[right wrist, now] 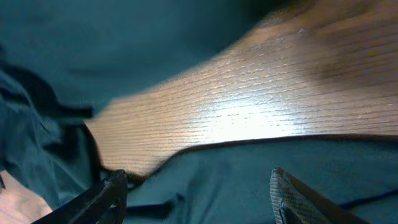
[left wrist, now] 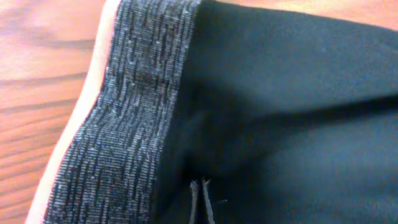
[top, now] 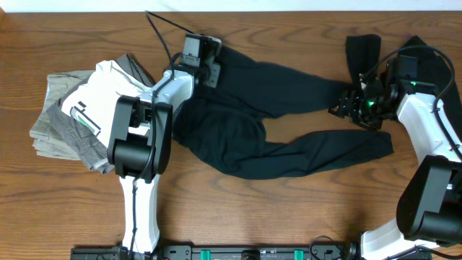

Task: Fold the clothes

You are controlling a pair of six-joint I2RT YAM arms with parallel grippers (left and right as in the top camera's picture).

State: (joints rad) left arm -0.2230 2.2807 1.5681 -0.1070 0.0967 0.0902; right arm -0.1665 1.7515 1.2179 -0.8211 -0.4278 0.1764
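Wooden table (top: 289,217), and the black trousers (top: 238,137) sprawl across it with no fold made yet, left gripper (left wrist: 200,200) pinching their fabric just beside the grey waistband (left wrist: 124,124), right gripper (right wrist: 199,196) spread wide over their leg ends, and the pile (top: 72,119) of other clothes to their left looks done

From overhead the left arm (top: 141,137) sprawled across the pile of clothes (top: 65,123) and hid a good part of it, and its wrist covered the trousers (top: 274,137) at the waist end. The left gripper (left wrist: 201,190) showed only as two slivers pressed together at the bottom edge; whether cloth sat between them couldn't be told. The waistband (left wrist: 124,124) ran off top and bottom. The right gripper (right wrist: 196,180) had its fingers cut off low, over blurred fabric. The right arm (top: 433,195) ran off the right edge.
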